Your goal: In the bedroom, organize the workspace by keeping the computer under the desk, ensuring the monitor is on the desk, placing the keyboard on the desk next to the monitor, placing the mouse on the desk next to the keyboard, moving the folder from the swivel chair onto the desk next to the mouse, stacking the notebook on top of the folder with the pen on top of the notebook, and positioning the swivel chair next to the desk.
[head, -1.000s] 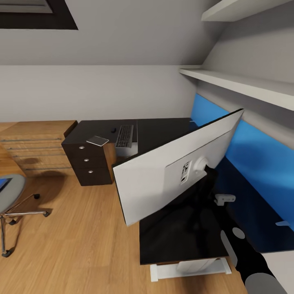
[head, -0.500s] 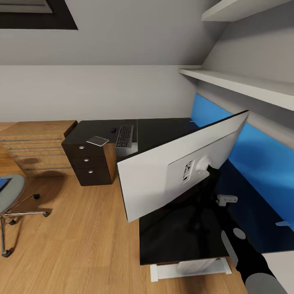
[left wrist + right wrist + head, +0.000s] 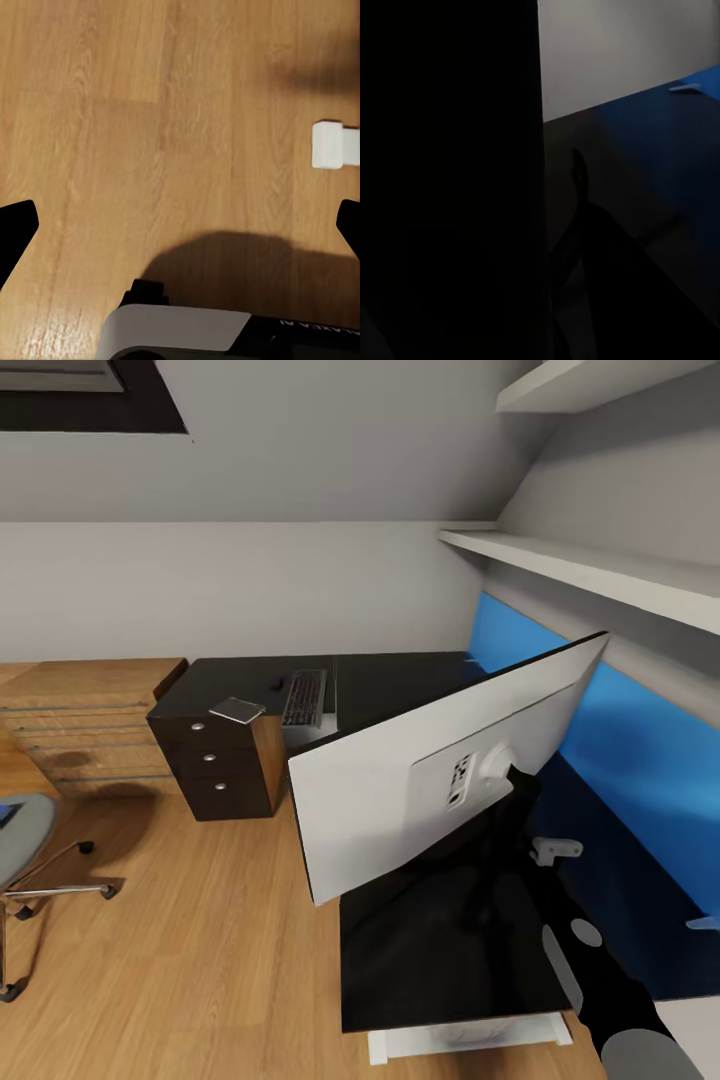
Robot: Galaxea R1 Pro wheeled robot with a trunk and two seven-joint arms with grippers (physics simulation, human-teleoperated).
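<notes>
At five o'clock in the head view, the right arm (image 3: 620, 1000) reaches up toward the black stem behind the monitor (image 3: 400, 800); its gripper is hidden in the dark there, so I cannot tell whether it is closed or what it holds. The monitor stands tilted over the near end of the desk (image 3: 440, 960), white back toward the camera. In the left wrist view, the left gripper (image 3: 180, 225) hangs over the wooden floor (image 3: 150, 112) with its black fingertips (image 3: 16, 225) spread wide and nothing between them. At nine o'clock sits the swivel chair (image 3: 25, 840), well apart from the desk. Farther off, toward eleven o'clock, the keyboard (image 3: 304, 698) lies on the desk's far wing, near a small grey pad (image 3: 237, 709) on the dark drawer unit (image 3: 215, 765), with the wooden drawer chest (image 3: 85, 725) beyond.
</notes>
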